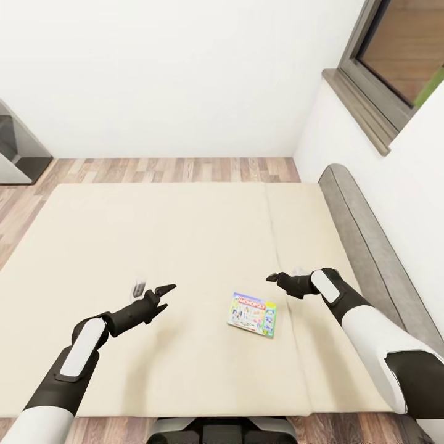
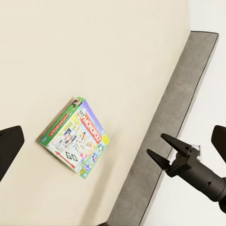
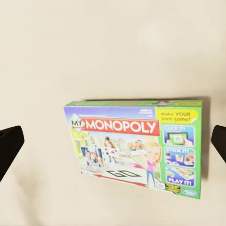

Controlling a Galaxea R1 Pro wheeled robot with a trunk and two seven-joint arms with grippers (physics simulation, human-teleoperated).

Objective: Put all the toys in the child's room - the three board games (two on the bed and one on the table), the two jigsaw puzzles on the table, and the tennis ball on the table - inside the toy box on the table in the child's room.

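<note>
The Monopoly box (image 1: 251, 313) lies flat on the bed (image 1: 154, 246), lower centre of the frame. The right gripper (image 1: 279, 279) hovers well above it, wide open and empty; it should drop squarely over the box's edges. The left gripper (image 1: 161, 295), lower left, is also open and empty.

A plain white wall (image 1: 172, 68) closes the far side of the room, meeting a second white wall (image 1: 370, 179) at the right. High in that right wall sits a dark-framed window (image 1: 394, 61) with a grey-brown sill (image 1: 354, 108). Light wood-plank floor (image 1: 166, 169) runs along the foot of the far wall. At the far left edge stands a dark grey piece of furniture (image 1: 18, 151), only partly seen. The light is soft and even, with faint shadows.
</note>
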